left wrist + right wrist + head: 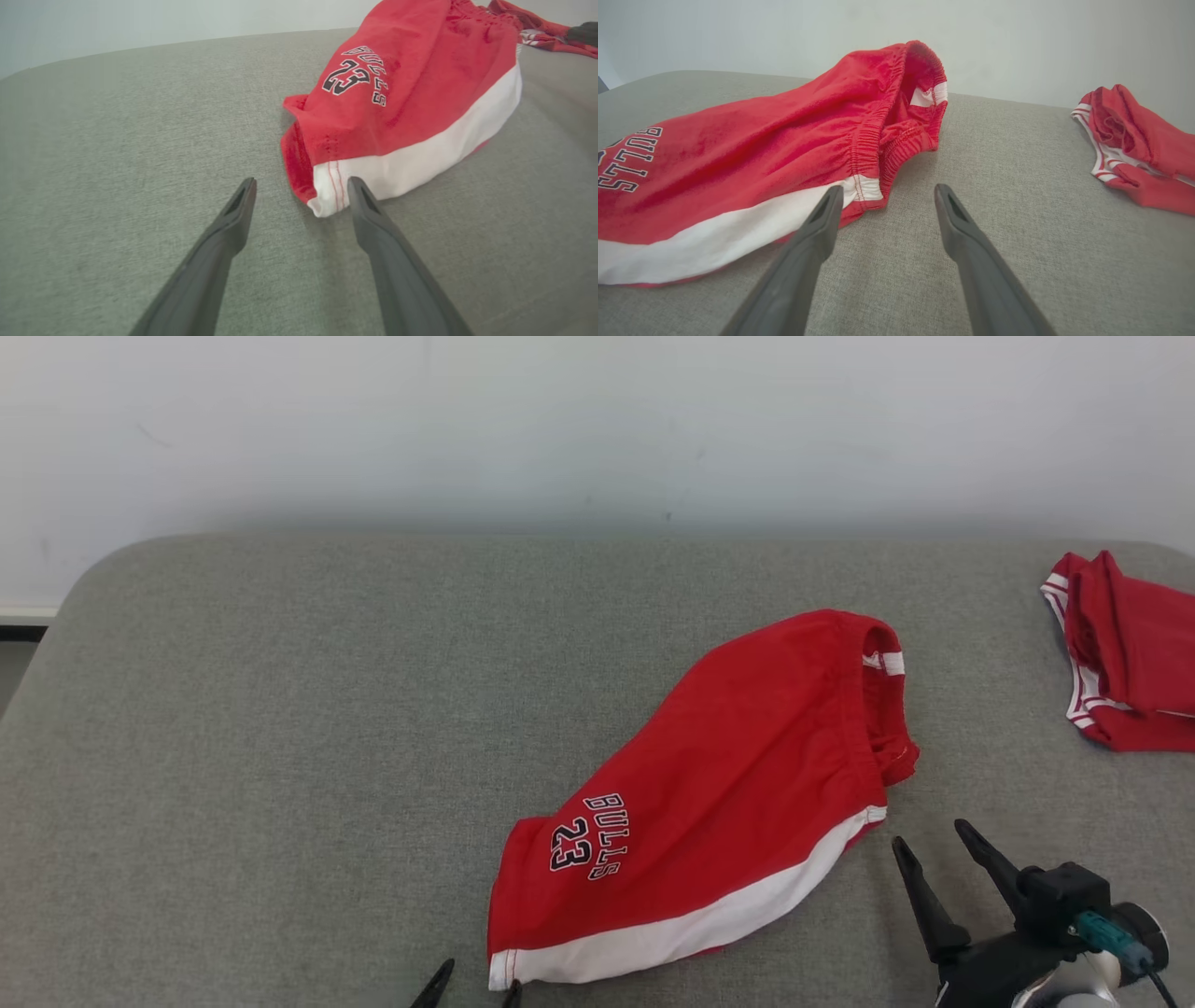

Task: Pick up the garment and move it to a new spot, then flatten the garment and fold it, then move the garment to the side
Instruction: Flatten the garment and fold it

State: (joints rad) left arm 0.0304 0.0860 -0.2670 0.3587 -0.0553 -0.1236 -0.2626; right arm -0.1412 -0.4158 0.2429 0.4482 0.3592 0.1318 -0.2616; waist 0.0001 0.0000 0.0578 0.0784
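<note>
Now the shorts [719, 784] lie on the grey bench [280, 728], right of its middle. Their long axis runs diagonally from the near hem to the far waistband. The left gripper [476, 989] is open and empty just before the hem corner. The right gripper [930, 835], also open and empty, is beside the waistband end. How the layers lie underneath is hidden, and another red garment [1125, 653] is cut off at the edge.

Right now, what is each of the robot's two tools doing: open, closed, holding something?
Left tool: open, empty, at a hem corner of the red shorts.
Right tool: open, empty, by their waistband.
</note>
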